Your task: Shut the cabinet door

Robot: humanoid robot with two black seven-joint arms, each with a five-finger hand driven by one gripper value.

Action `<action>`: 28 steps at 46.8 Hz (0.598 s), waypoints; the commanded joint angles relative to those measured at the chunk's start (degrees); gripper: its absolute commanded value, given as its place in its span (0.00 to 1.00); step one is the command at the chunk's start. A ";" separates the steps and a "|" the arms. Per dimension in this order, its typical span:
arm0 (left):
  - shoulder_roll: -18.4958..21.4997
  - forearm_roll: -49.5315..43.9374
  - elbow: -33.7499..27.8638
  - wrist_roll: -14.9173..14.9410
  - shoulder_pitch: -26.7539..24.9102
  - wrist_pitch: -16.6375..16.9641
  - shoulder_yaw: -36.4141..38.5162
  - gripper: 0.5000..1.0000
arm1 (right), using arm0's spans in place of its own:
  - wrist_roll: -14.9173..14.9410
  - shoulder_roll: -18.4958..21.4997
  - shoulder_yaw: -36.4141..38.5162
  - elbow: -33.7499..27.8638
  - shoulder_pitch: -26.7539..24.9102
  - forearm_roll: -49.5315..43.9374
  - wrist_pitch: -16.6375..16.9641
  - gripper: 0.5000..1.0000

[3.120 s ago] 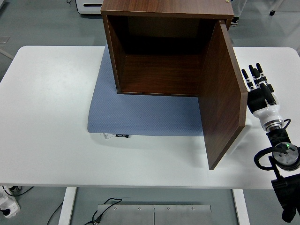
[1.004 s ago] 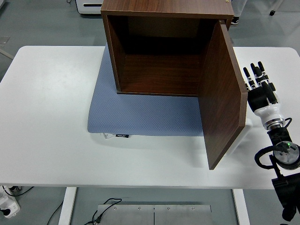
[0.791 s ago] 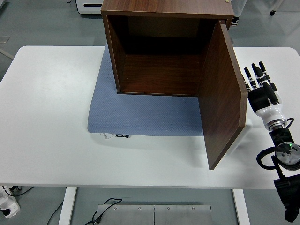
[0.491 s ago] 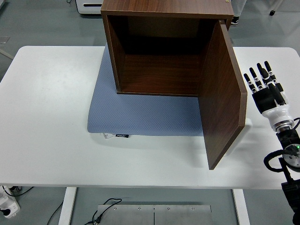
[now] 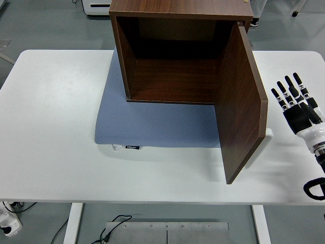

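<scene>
Cabinet door (image 5: 242,101): dark wood panel, hinged along right front edge of cabinet (image 5: 177,51), swung wide open toward near edge of counter (image 5: 51,152), inner face turned left, lower free corner hanging near counter's front. Cabinet: open-fronted brown box at far middle of counter, standing on rear part of blue-grey mat (image 5: 152,124), interior bare. Mat: flat on white counter, stretching forward from under cabinet, small label at near left edge. Right hand (image 5: 299,109): black and white, at right side of counter, just beside outer face of door but apart from it, palm area upright, fingers (image 5: 287,91) straight and spread, pointing away and slightly left, grasping nothing. Right forearm: black, leaving frame at lower right corner. Left arm: outside frame. Grey floor and base of white unit visible beyond far edge of counter; cables and metal plate below near edge.
</scene>
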 commanded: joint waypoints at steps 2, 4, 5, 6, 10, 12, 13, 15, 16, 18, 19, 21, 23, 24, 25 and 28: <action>0.00 0.00 -0.01 0.01 0.05 0.00 0.00 1.00 | 0.04 -1.31 0.15 1.73 -1.73 0.00 0.60 1.00; 0.00 0.00 -0.01 0.01 0.05 0.00 0.00 1.00 | 0.04 -1.67 0.23 2.52 -2.61 0.00 0.78 1.00; 0.00 0.00 -0.01 0.01 0.05 0.00 0.00 1.00 | 0.04 -1.84 0.32 2.96 -2.87 0.00 0.96 1.00; 0.00 0.00 -0.01 0.01 0.05 0.00 0.00 1.00 | 0.04 -2.02 0.41 3.22 -3.31 0.00 1.22 1.00; 0.00 0.00 -0.01 0.01 0.05 0.00 0.00 1.00 | 0.13 -2.63 0.67 4.98 -5.16 0.00 2.10 1.00; 0.00 0.00 -0.01 0.01 0.05 0.00 0.00 1.00 | 0.13 -2.98 0.76 6.03 -6.04 0.00 2.28 1.00; 0.00 0.00 -0.01 0.01 0.05 0.00 0.00 1.00 | 0.22 -3.25 0.76 6.56 -6.56 0.00 2.36 1.00; 0.00 0.00 -0.01 0.01 0.05 0.00 0.00 1.00 | 0.22 -3.51 0.94 7.70 -7.53 0.00 2.63 1.00; 0.00 0.00 -0.01 0.01 -0.04 0.00 0.00 1.00 | 0.22 -3.69 1.03 8.32 -8.06 0.00 2.80 1.00; 0.00 0.00 -0.01 0.01 0.05 0.00 0.00 1.00 | 0.22 -4.04 1.03 9.29 -8.94 0.00 3.24 1.00; 0.00 0.00 -0.01 0.01 -0.04 0.00 0.00 1.00 | 0.22 -4.13 1.11 9.81 -9.38 0.00 3.33 1.00; 0.00 0.00 -0.01 0.01 -0.04 0.00 0.00 1.00 | 0.22 -4.30 1.55 10.87 -10.25 0.00 3.59 1.00; 0.00 0.00 -0.01 0.01 0.05 0.00 0.00 1.00 | 0.22 -4.39 1.99 11.84 -11.22 0.00 3.59 1.00; 0.00 0.00 -0.01 0.01 -0.04 0.00 0.00 1.00 | 0.22 -4.57 2.17 12.36 -11.75 0.00 3.59 1.00; 0.00 0.00 -0.01 0.01 -0.04 0.00 0.00 1.00 | 0.22 -4.66 2.34 12.89 -12.19 0.00 3.77 1.00; 0.00 0.00 -0.01 0.01 -0.04 0.00 0.00 1.00 | 0.13 -5.01 2.70 14.47 -13.68 0.00 4.30 1.00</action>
